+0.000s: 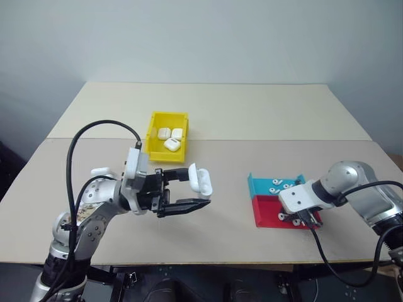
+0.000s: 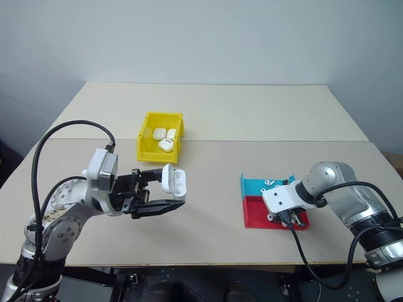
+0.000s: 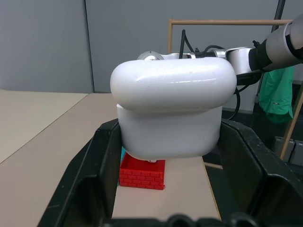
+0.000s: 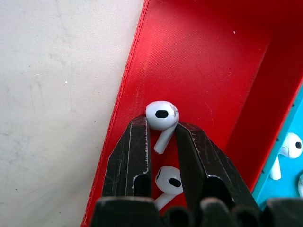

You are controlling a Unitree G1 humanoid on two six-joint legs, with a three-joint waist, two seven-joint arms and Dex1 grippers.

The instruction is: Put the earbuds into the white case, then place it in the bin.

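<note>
At left, the robot's left hand (image 1: 189, 189) holds a small rounded glossy white plastic case (image 1: 200, 178) clamped between its black fingers above the beige table (image 1: 239, 113), lid apparently open; behind it, the bright yellow rectangular plastic bin (image 1: 155, 135) already carries three like cases. At right, the right hand (image 4: 163, 137) is closing on a tiny glossy white stemmed earbud (image 4: 161, 118) in the flat red tray (image 4: 199, 61), another lying between its fingers. The pick-up step looks underway; next comes lifting the bud across to the case. The right wrist view alone reveals this closing grip; spare buds lie in the teal tray (image 1: 261, 184)
</note>
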